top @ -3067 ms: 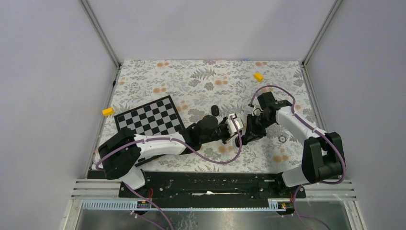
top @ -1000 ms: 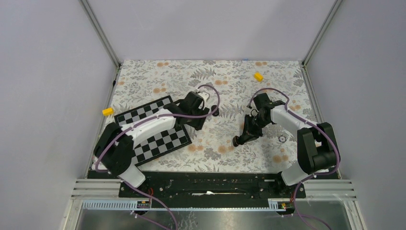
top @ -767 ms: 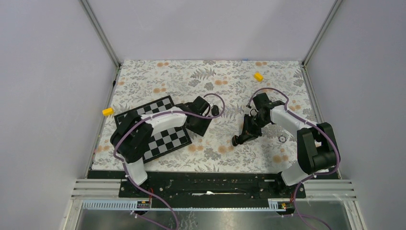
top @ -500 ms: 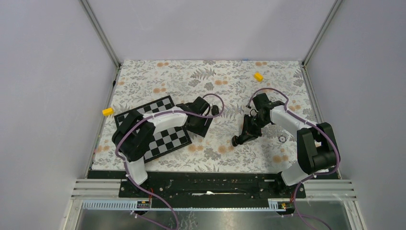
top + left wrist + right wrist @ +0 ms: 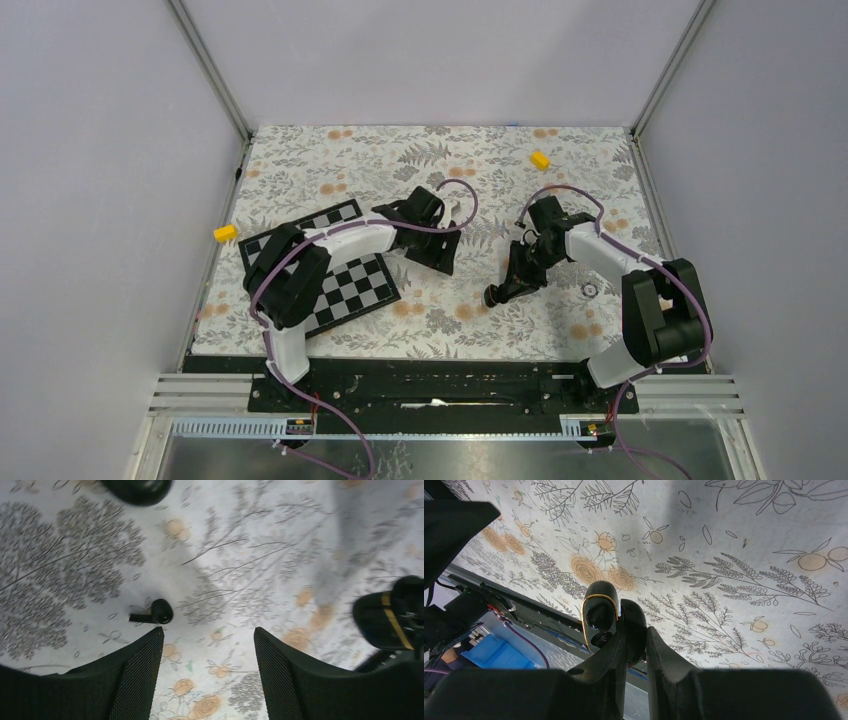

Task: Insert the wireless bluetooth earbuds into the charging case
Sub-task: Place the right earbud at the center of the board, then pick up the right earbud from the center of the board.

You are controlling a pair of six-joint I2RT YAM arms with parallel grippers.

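Your left claw (image 5: 207, 645) hung with jaws apart over the bench (image 5: 240, 555), one earbud (image 5: 155, 613) lying just ahead of a fingertip. Your right claw (image 5: 640, 630) was clamped on the open charging case (image 5: 600, 614). The bud looked light, hard, slick: pinch its rounded body, gently

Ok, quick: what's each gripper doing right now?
Left gripper: open, empty, near a tiny black rounded earbud.
Right gripper: shut on the small black pebble-shaped charging case.
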